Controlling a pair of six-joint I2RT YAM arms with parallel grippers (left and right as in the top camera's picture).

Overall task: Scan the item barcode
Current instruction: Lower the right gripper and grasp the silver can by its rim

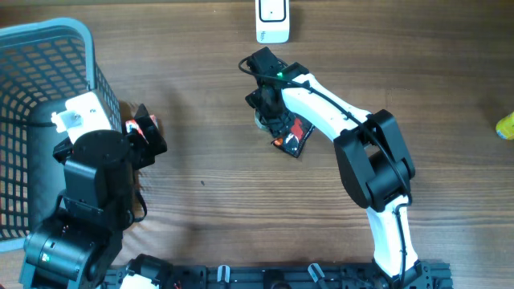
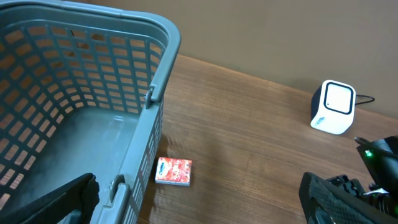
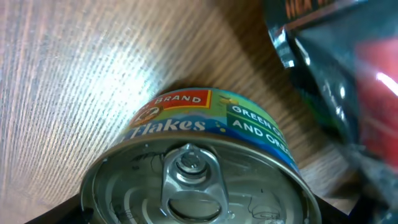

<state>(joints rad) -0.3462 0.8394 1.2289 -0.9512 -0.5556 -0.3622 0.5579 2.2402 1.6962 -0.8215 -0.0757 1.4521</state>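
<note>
My right pincer (image 1: 269,108) sits over the pull-tab can (image 3: 199,162) of flakes, jaws either side of it. I can't tell if they're actually pinching it, since only dark slivers show in the wrist cam's bottom corners. The can's near the middle of the desk, in front of the scanner (image 1: 272,20) and just beside a blurry dark pouch (image 3: 336,81). From overhead it's mostly hidden under the arm. Meanwhile my left pincer (image 2: 199,199) gapes wide, empty, by the basket (image 2: 168,43).

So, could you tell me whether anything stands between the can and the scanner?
Nothing visible does: bare table runs from the can to the white scanner, and the dark pouch lies on the can's other side.
</note>
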